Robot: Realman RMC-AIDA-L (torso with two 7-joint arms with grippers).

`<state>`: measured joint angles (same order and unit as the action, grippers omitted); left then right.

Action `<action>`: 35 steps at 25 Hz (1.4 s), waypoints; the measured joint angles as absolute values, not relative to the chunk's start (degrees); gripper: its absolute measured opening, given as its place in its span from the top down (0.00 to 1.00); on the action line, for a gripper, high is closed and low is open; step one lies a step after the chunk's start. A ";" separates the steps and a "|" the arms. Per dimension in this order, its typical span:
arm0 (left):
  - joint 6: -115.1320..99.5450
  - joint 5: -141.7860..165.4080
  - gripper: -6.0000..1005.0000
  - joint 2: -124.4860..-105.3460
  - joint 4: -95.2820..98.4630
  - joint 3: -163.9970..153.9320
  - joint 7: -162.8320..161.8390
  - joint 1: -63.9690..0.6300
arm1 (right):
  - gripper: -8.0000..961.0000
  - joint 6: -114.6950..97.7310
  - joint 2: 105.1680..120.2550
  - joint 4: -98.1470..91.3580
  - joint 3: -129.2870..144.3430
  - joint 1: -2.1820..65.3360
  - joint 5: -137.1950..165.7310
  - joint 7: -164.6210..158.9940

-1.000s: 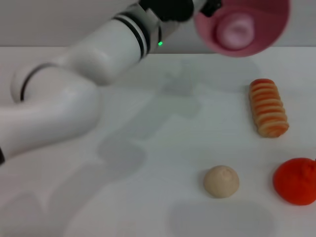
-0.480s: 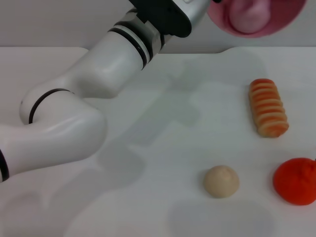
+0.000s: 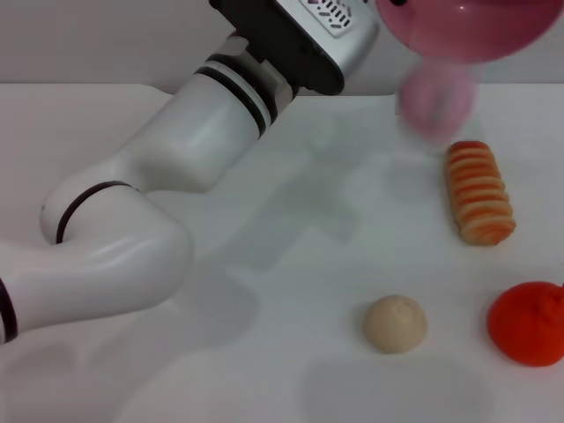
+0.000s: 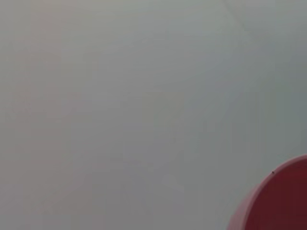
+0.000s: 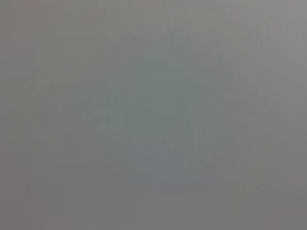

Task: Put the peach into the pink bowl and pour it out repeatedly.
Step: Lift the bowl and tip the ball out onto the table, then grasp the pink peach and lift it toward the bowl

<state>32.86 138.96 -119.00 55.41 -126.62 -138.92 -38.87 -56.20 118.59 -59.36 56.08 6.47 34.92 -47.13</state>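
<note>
Peach falling from the raised, tipped pink bowl.

The left arm reached across the table [image 3: 264, 264] and held the pink bowl [image 3: 467, 31] high at the far right; the left claw itself was out of the picture, past its top edge, so its grip could not be told, though the bowl hung at its end. The peach [image 3: 434, 104], blurred, was below the bowl in mid-air, just beyond the striped orange roll [image 3: 479, 192]. A beige ball [image 3: 395, 323] and an orange-red fruit [image 3: 529, 322] lay nearer. The left wrist view showed only a part of the bowl's rim. The right claw was out of sight.
</note>
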 joint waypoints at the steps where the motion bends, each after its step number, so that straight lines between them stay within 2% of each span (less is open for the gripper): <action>1: 32.61 138.91 0.95 -119.00 55.35 -126.58 -138.91 -38.95 | 0.50 -56.36 118.59 -59.36 56.20 6.45 34.92 -47.13; 8: 29.65 138.64 0.95 -119.01 55.22 -125.20 -139.41 -39.42 | 0.50 -56.69 118.57 -59.28 57.26 6.10 34.92 -47.10; 14: 11.71 138.43 0.95 -118.87 55.82 -113.76 -144.60 -42.31 | 0.50 -56.68 118.53 -59.50 59.27 6.04 36.29 -47.18; 16: 11.71 138.43 0.95 -118.87 55.82 -113.76 -144.60 -42.31 | 0.50 -56.47 118.50 -60.15 60.36 6.03 37.80 -47.74; 19: -13.22 137.94 0.95 -118.38 55.09 -94.39 -146.35 -47.82 | 0.50 -56.12 118.52 -63.17 62.50 5.49 41.87 -52.64; 24: -26.96 138.37 0.95 -117.86 54.25 -80.55 -145.43 -50.59 | 0.50 -57.72 118.60 -72.88 63.45 5.25 60.85 -76.70; 30: -36.26 141.45 0.95 -117.03 54.62 -68.30 -143.32 -50.98 | 0.50 -69.82 118.43 -84.70 63.16 10.02 88.34 -104.89; 33: -36.62 142.30 0.95 -116.35 54.50 -67.51 -143.26 -50.67 | 0.50 -78.95 118.21 -89.38 63.07 15.33 103.11 -117.78; 34: -36.64 142.45 0.95 -116.20 54.44 -67.48 -143.23 -50.57 | 0.50 -84.31 118.14 -90.90 63.76 19.69 113.59 -125.52; 35: -36.64 142.62 0.95 -116.07 54.43 -67.41 -143.08 -50.48 | 0.50 -84.31 118.14 -90.90 63.76 19.69 113.59 -125.52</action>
<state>-36.64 142.62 -116.07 54.43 -67.41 -143.08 -50.48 -84.31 118.14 -90.90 63.76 19.69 113.59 -125.52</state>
